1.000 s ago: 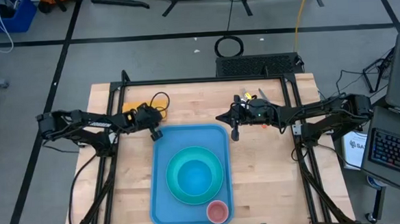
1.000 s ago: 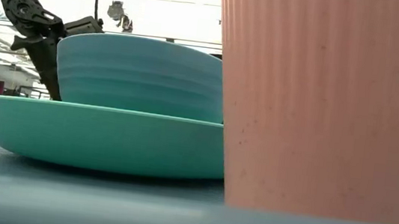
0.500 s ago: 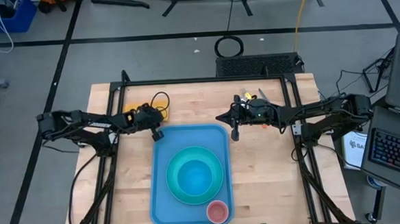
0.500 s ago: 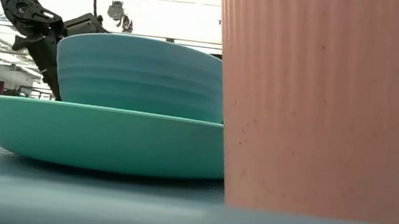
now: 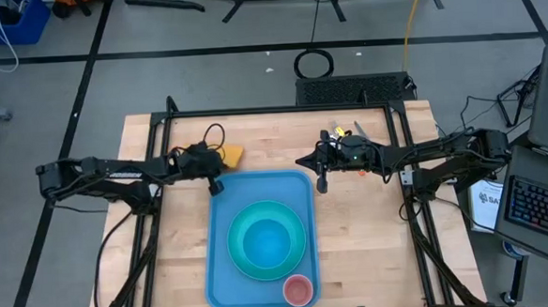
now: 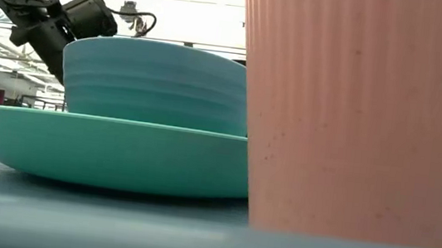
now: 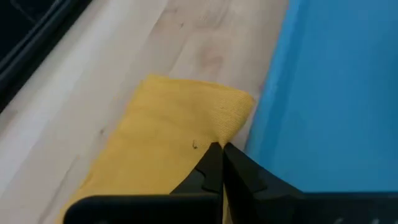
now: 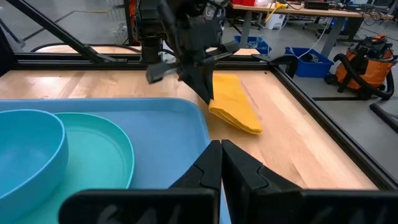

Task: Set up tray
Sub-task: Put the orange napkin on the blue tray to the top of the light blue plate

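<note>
The light-blue tray (image 5: pixel 213 241) lies mid-table and carries a turquoise plate (image 5: pixel 301 255), a blue bowl (image 5: pixel 264 240) on the plate, and a pink cup (image 5: pixel 298 289) at its near right corner. An orange-yellow napkin (image 5: pixel 230 156) lies on the wood just beyond the tray's far left corner. My left gripper (image 5: pixel 215 186) is shut at the napkin's side nearest the tray (image 7: pixel 329 93). My right gripper (image 5: pixel 321 183) is shut and holds nothing, hovering by the tray's far right corner. In the low view, the bowl (image 6: pixel 155 79) hides the left fingertips. My left gripper (image 7: pixel 221 149) pinches the napkin's edge (image 7: pixel 214 134) next to the tray's rim, between its two shut fingers. The fingers (image 8: pixel 207 93) come slanting down from the table's left. The rest of the napkin (image 8: pixel 235 106) lies on the wood.
Small items (image 5: pixel 340 131) lie on the wood at the far right, by the right arm. Black frame rails (image 5: pixel 281 109) border the table's far, left and right sides. Bare wood (image 5: pixel 363 233) lies right of the tray, and more lies to its left.
My left arm has reached toward the table's right and its wrist has risen, staying shut. The napkin has shifted right along the wood, from under the left wrist to just beyond the tray's far left corner. The right arm has kept still.
</note>
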`<state>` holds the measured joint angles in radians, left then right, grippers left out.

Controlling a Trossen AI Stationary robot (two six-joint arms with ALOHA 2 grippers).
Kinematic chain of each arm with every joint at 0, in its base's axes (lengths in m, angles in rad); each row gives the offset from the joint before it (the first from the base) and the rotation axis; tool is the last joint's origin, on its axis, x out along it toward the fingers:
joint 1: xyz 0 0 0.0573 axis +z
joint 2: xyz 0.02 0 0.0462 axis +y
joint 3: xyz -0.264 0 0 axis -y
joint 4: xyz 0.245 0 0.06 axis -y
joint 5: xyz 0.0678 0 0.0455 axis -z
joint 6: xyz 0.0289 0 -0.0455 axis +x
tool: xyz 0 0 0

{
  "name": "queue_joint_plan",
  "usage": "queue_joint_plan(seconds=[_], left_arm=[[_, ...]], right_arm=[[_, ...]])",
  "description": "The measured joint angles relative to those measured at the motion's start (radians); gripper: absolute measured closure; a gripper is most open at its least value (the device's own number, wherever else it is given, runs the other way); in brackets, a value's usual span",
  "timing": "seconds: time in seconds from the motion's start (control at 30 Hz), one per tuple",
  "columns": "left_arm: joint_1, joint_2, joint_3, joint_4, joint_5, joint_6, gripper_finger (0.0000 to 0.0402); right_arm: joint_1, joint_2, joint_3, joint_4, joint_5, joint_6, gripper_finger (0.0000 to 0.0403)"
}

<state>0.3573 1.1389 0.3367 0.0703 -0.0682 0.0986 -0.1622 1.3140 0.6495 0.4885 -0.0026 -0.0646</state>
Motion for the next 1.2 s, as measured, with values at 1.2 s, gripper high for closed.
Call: queue_joint_plan(seconds=[1.2], left_arm=[[-0.066, -0.022, 0.002, 0.167, 0.200, -0.108, 0.0401]], right_arm=[[-0.041, 0.382, 0.302, -0.152, -0.238, -0.116, 0.0271]])
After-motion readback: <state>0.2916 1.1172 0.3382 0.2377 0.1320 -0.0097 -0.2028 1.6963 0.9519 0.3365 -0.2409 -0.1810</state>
